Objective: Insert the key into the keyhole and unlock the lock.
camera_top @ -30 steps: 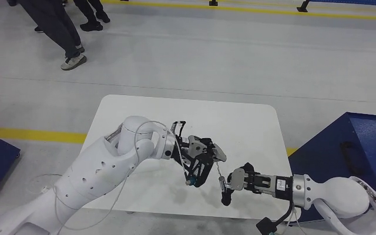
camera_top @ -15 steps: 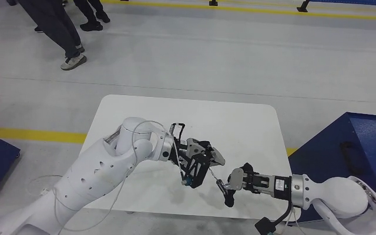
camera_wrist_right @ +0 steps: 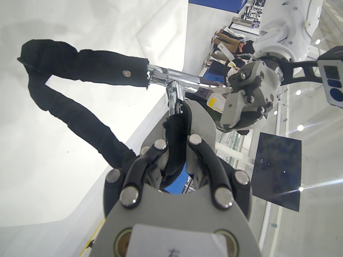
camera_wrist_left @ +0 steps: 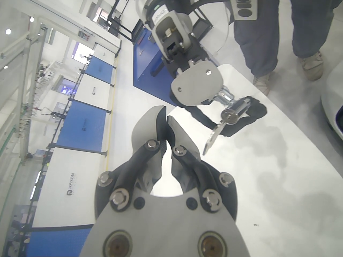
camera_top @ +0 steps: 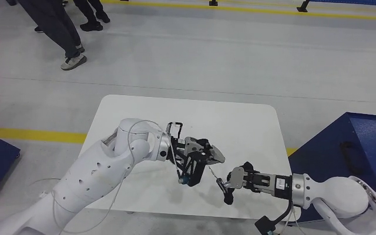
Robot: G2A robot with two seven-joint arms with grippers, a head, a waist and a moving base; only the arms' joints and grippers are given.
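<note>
My right gripper [camera_top: 234,178] is shut on the lock [camera_wrist_right: 176,77], gripping where its chrome body meets the black fabric sleeve [camera_wrist_right: 80,62]. The sleeve loops out over the white table [camera_top: 247,126]. A silver key [camera_wrist_left: 213,136] sticks out of the lock's round keyhole end [camera_wrist_left: 230,113] and slants upward. My left gripper [camera_wrist_left: 164,128] hangs a short way from the key with its jaws shut and nothing between them. From above, the left gripper [camera_top: 218,158] sits just left of the key [camera_top: 212,172], not touching it.
The lock is held above the table's front right part, close to the front edge. A blue cabinet [camera_top: 346,147] stands off the table's right side. The far half of the tabletop has free room.
My left gripper has moved only a little. The key has stayed in the keyhole. The right gripper has barely moved.
</note>
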